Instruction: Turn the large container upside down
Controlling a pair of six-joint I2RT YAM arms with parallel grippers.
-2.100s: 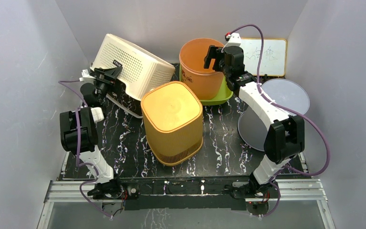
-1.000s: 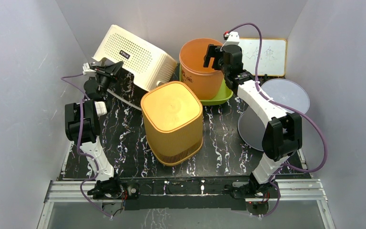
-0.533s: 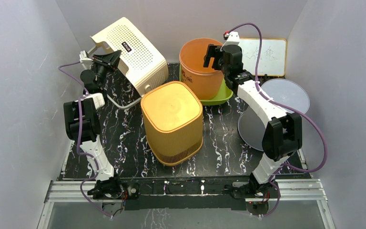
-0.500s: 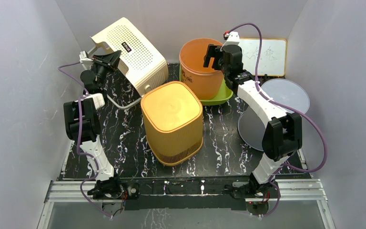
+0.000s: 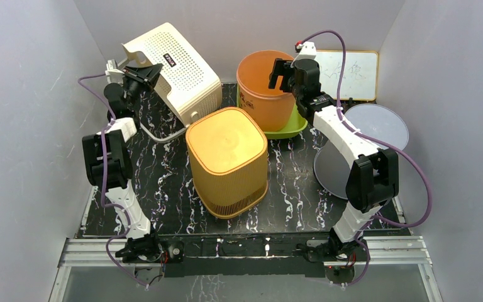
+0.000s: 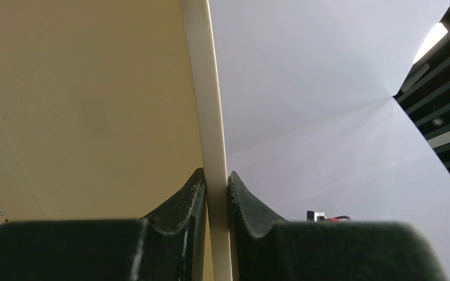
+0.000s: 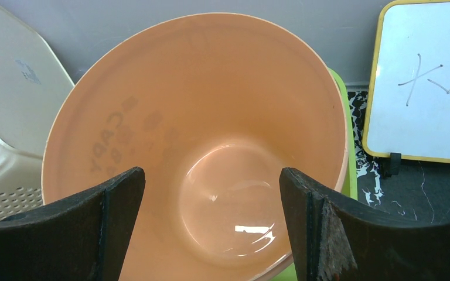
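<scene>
Large container (image 5: pixel 182 69) tilts, rim apparently clamped in left pincer (image 6: pixel 216 181).

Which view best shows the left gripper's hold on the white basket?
Left wrist: the left gripper is shut on the white basket's thin rim, close up. The top view shows the whole tilted basket, but the grip is tiny. The right wrist shows only a basket corner, no grip.
</scene>
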